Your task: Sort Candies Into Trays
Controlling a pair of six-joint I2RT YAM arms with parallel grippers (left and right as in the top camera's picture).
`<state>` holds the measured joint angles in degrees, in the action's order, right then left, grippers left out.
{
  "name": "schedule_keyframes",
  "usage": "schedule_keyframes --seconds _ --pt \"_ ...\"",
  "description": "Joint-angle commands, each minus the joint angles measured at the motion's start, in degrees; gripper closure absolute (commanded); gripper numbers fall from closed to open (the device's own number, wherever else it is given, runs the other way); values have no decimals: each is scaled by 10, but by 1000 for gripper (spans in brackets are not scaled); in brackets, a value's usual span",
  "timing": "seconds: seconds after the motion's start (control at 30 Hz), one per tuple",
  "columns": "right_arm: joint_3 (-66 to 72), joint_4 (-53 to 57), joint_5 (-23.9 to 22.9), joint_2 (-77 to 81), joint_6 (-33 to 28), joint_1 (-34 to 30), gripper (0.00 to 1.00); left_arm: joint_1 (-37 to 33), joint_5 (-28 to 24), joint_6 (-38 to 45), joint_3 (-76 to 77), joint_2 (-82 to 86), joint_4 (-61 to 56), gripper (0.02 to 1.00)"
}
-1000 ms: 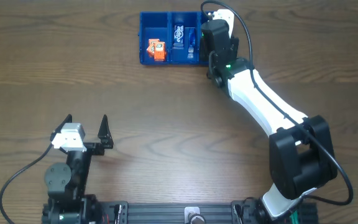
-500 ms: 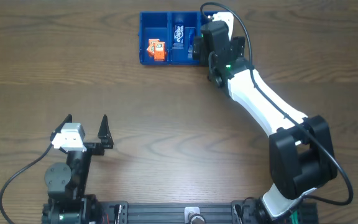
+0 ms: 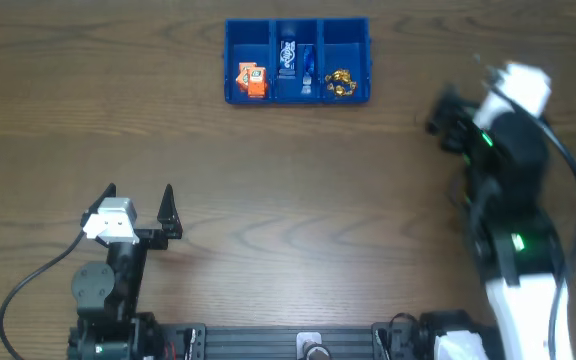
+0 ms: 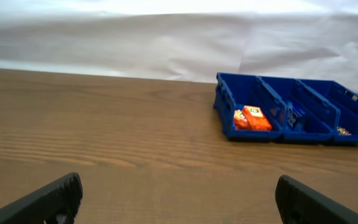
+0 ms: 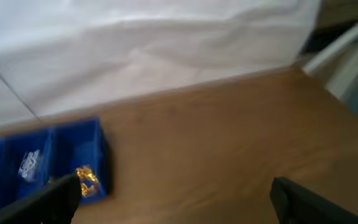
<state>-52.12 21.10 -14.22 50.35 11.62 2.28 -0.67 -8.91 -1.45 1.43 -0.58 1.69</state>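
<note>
- The bench (image 3: pixel 268 150) was a wide, flat top of brown wood, with thin dark lines running along it.
- Behind the far edge of the bench hung a white sheet (image 4: pixel 135 43). It looked soft and a bit wrinkled.
- A blue tray (image 3: pixel 297 100) sat at the far side of the bench, well apart from both arms. It looked like hard, smooth plastic. It was a long box split into three slots side by side.
- The orange candies (image 3: pixel 252 79) lay in the left slot. They were small and boxy, in bright wrappers.
- The blue candies (image 3: pixel 288 57) lay in the middle slot, in crinkly wrappers.
- The gold candies (image 3: pixel 340 84) lay in the right slot, a little heap of shiny lumps.
- The left pincer (image 3: pixel 139 190) was near the front of the bench on the left side. Its two black, pointed fingers were spread wide with nothing between them.
- The right pincer (image 5: pixel 173 202) was out to the right of the tray and apart from it. Its dark fingers were spread wide too, and it held nothing.
- The right arm (image 3: pixel 518 250) was smooth, white and black, with a black cable running beside it.
</note>
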Motion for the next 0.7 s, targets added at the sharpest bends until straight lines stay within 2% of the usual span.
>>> schedule_keyframes --seconds 0.03,0.07,0.17,0.37,0.57,0.7 --pt "159 -11 109 -204 -37 -86 1 -3 -14 2 -12 3 19 20" --pt "195 -17 110 -253 -59 -87 1 -3 -14 2 -12 3 19 20" --pt "276 -44 118 -358 -64 -87 1 -3 -14 2 -12 3 19 20" --pt "380 -63 219 -459 -63 -83 3 -3 -14 2 -12 3 19 18" --pt "434 -65 245 -502 -57 -75 1 -3 -14 2 -12 3 19 20" --pt "457 -73 242 -502 -57 -43 1 -3 -14 2 -12 3 19 23"
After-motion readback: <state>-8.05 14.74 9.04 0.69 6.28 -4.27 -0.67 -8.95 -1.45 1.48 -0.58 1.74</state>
